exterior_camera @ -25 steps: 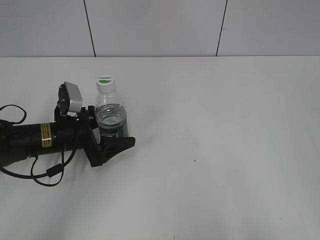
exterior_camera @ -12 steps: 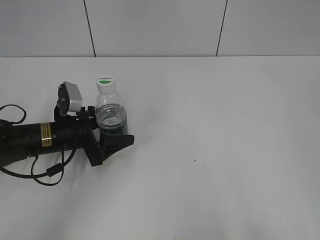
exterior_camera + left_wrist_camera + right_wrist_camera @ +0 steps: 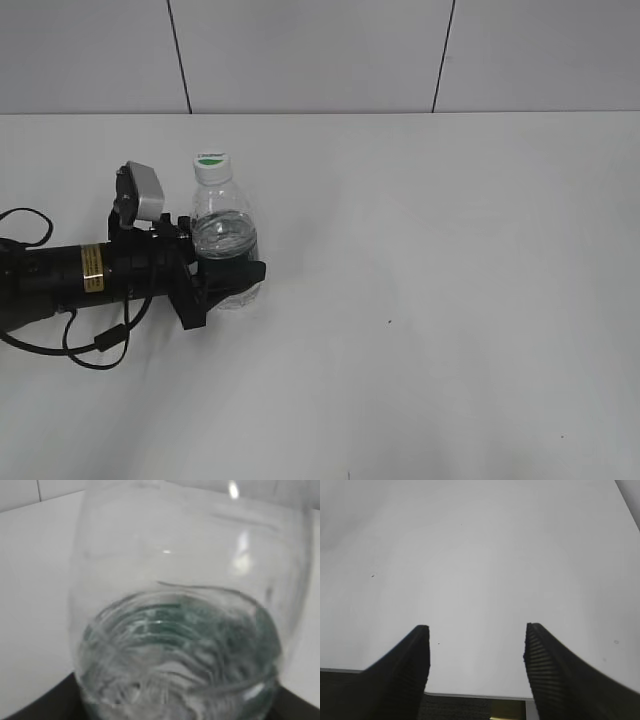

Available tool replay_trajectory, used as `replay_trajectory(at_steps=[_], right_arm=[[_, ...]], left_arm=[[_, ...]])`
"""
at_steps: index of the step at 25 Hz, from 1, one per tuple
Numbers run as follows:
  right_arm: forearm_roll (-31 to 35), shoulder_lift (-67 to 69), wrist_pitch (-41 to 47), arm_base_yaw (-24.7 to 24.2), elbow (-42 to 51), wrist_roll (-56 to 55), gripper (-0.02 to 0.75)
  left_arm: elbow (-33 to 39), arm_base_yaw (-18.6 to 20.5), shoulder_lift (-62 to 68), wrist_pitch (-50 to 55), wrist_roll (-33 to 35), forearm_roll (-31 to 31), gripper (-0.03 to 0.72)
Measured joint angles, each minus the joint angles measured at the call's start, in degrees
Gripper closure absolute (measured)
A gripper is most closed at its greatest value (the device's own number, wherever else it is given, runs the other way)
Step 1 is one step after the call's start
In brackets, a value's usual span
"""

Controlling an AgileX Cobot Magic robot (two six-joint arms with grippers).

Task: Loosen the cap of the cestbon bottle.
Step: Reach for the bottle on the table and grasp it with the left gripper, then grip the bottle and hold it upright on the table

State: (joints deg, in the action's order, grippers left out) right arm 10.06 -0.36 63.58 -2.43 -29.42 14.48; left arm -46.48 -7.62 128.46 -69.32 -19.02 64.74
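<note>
Jaws of your left gripper point(image 3: 228, 280), its arm stretched low along the counter point(image 3: 450, 300), clamp the upright cestbon bottle point(image 3: 224, 240) low down, cap point(image 3: 211, 166) above them; your right gripper point(image 3: 476, 665) gapes wide.

A white table point(image 3: 450, 300) meets a pale panelled wall point(image 3: 310, 55) with dark seams.

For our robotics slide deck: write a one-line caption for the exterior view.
Left pincer grips a small clear ribbed plastic water bottle, white screw cap on, upright on a white table.
</note>
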Motion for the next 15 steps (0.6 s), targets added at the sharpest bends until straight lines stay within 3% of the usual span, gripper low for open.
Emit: replay_trajectory(at_steps=[5,15], right_arm=[[0.31,0.43,-0.96,0.00,-1.15,-1.22,0.276],[1.43,8.96,-0.25,0.00,-1.78,-2.52,0.276]], left_arm=[[-0.71,-1.65,-0.95,1.44,-3.66,1.38,0.284],[-7.37,-11.76,-1.77,2.03,-5.73,3.22,0.284]])
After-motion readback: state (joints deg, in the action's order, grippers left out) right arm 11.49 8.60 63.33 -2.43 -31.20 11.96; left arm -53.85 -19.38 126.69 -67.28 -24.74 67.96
